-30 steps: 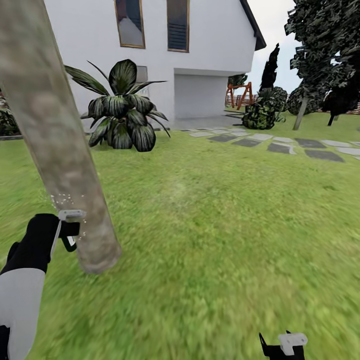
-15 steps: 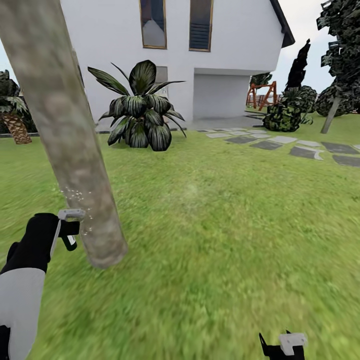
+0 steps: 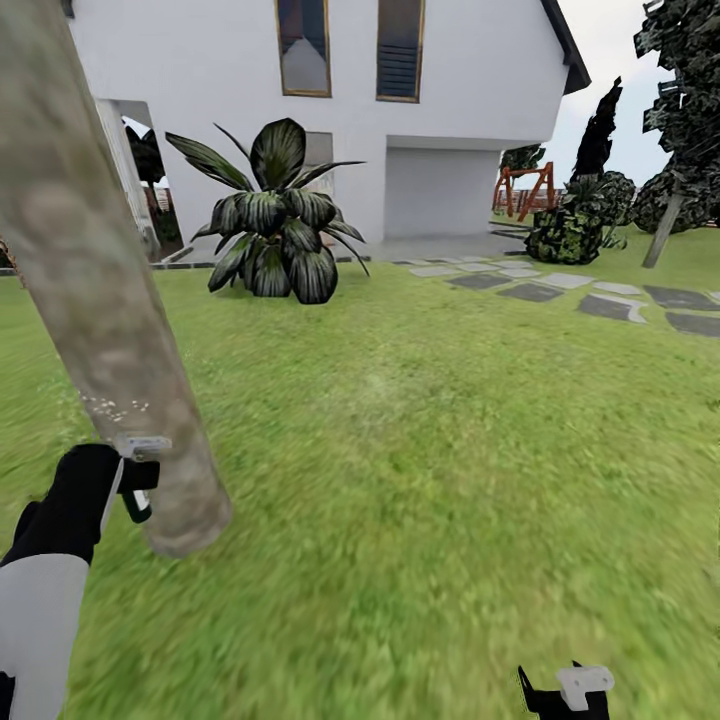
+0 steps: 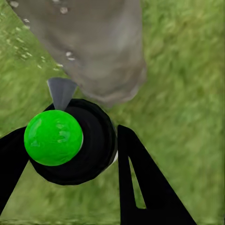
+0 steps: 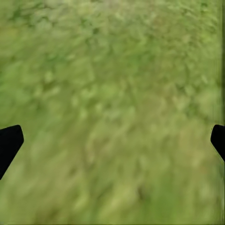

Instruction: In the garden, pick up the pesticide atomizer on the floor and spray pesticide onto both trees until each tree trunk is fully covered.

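While the left pincer (image 3: 135, 478) grips the sprayer (image 3: 140, 470) close against the tree trunk (image 3: 100, 300), whitish speckles (image 3: 115, 408) on the bark above it, right pincer (image 5: 112, 140) spread wide over grass (image 3: 450, 450).

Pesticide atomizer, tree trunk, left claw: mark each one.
pesticide atomizer (image 4: 54, 137): left wrist view, green top.
tree trunk (image 3: 95, 290): head view, mid bark.
left claw (image 3: 135, 480): head view, between fingertips.

Pesticide atomizer (image 4: 65, 145) is clamped between left gripper (image 4: 70, 164) fingers (image 4: 140, 183), nozzle aimed at tree trunk (image 4: 93, 42); whitish pesticide (image 4: 69, 54) specks seen on bark.
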You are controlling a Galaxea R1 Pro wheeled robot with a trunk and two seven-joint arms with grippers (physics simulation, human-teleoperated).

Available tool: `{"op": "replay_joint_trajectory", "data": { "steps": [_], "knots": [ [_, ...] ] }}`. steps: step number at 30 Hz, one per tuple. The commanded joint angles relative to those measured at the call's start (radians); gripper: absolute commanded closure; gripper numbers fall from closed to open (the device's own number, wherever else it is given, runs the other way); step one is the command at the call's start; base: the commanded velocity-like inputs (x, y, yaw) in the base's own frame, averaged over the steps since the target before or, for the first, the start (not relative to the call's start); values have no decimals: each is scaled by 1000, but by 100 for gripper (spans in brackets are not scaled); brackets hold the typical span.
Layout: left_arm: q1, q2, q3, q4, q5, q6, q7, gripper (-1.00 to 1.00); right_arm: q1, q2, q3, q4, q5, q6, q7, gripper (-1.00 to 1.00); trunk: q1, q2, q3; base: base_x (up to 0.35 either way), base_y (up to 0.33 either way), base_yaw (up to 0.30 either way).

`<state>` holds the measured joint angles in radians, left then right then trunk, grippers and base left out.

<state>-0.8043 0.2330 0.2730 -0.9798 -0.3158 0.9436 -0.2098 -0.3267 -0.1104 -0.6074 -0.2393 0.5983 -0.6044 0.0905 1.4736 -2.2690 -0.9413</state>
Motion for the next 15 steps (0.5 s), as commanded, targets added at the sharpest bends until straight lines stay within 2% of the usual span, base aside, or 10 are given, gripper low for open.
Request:
{"op": "replay_joint_trajectory", "data": {
  "steps": [1, 5, 11, 15],
  "knots": [
    [15, 0, 0, 0, 1, -1, 0, 100, 0, 0, 0, 0, 0, 0, 0, -100, 0, 0, 0, 119, -261, 0],
    [81, -1, 0, 3, 2, -4, -2, 100, 0, 0, 0, 0, 0, 0, 0, -100, 0, 0, 0, 127, -262, 0],
    [104, 2, 1, 47, 2, -8, -2, 100, 0, 0, 0, 0, 0, 0, 0, -100, 0, 0, 0, 138, -263, 0],
    [140, 8, 19, 105, 0, -108, 0, 100, 0, 0, 0, 0, 0, 0, 0, -100, 0, 0, 0, 92, -133, 0]
  ]
}}
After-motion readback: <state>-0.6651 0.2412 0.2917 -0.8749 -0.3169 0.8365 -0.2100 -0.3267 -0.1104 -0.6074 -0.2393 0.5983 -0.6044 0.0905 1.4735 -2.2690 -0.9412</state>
